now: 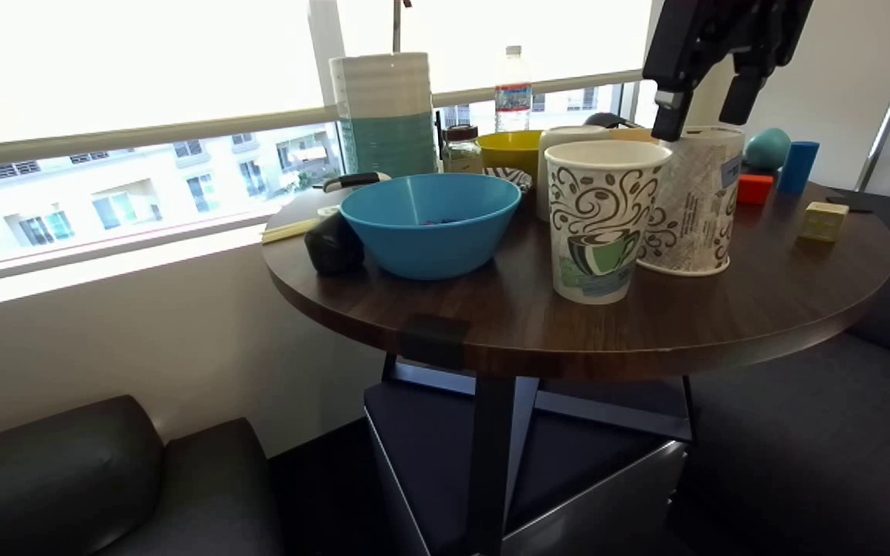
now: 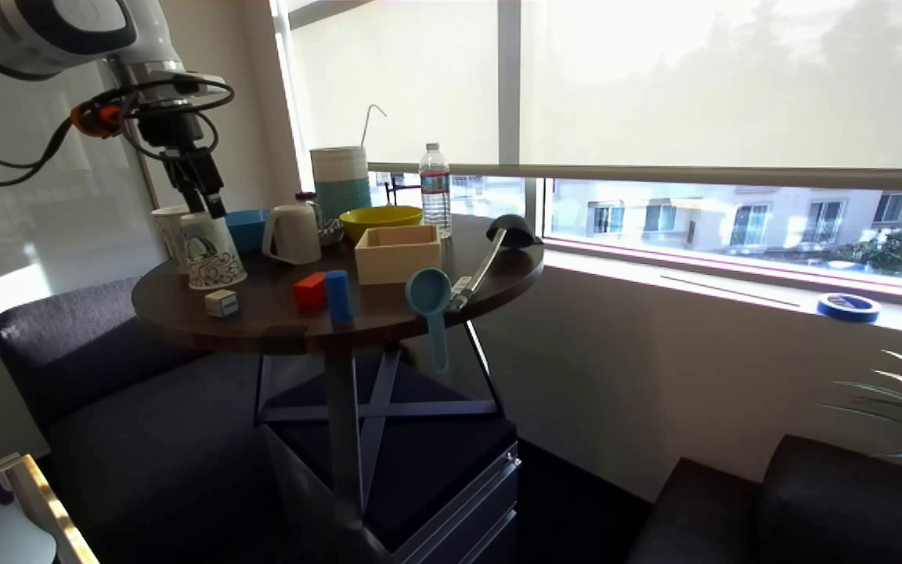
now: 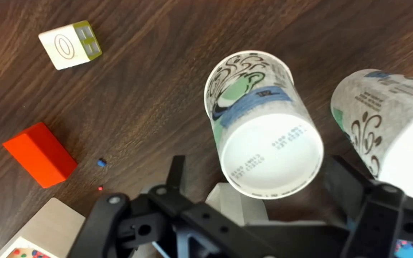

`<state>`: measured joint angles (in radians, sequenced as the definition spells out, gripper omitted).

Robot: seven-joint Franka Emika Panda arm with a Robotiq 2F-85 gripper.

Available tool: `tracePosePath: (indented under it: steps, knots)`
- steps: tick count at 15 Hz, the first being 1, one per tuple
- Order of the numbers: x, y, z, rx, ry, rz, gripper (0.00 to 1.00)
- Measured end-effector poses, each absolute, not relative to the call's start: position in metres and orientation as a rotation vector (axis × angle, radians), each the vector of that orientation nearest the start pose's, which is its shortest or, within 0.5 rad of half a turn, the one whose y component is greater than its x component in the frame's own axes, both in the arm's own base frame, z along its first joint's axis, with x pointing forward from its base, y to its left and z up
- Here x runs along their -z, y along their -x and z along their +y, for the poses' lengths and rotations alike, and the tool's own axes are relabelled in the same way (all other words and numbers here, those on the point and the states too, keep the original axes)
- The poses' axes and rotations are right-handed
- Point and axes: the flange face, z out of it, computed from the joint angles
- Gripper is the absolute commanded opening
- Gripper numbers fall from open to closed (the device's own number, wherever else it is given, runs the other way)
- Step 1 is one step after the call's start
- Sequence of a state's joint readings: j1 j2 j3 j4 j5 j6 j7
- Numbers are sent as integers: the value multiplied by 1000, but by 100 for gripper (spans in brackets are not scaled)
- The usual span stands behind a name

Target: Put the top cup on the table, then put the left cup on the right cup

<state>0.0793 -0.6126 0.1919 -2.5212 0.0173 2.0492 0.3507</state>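
The left cup (image 1: 596, 224) stands upright on the round dark brown table (image 1: 785, 301), its brown swirls and green picture towards the camera. The right cup (image 1: 688, 205), which also fits the top cup, stands upside down close beside it, with a like print. In the wrist view its white base (image 3: 273, 154) faces up, and the left cup (image 3: 382, 118) is at the right edge. My gripper (image 1: 701, 128) points down at the upside-down cup's top. In the wrist view my gripper (image 3: 256, 157) is open, its fingers apart on either side of that base. It holds nothing.
A blue bowl (image 1: 429, 239) and a white pitcher (image 2: 294, 235) stand near the cups. A yellow block (image 1: 823, 222), red block (image 2: 310, 291), blue cylinder (image 2: 338, 296) and wooden box (image 2: 398, 262) are on the table. A ladle (image 2: 510, 229) and water bottle (image 2: 435, 192) stand further off.
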Motion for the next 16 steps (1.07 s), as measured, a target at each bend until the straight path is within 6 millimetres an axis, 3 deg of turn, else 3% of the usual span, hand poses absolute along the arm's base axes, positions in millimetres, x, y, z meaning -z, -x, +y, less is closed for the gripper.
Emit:
tracePosePath:
  steps: [5, 9, 12, 16]
  knots:
    - [-526, -354, 113, 348, 3130, 187, 100]
    - [-541, -347, 129, 257, 3067, 300, 100]
    - [-543, -339, 148, 148, 3073, 431, 100]
    - [-529, -341, 170, 49, 3064, 514, 100]
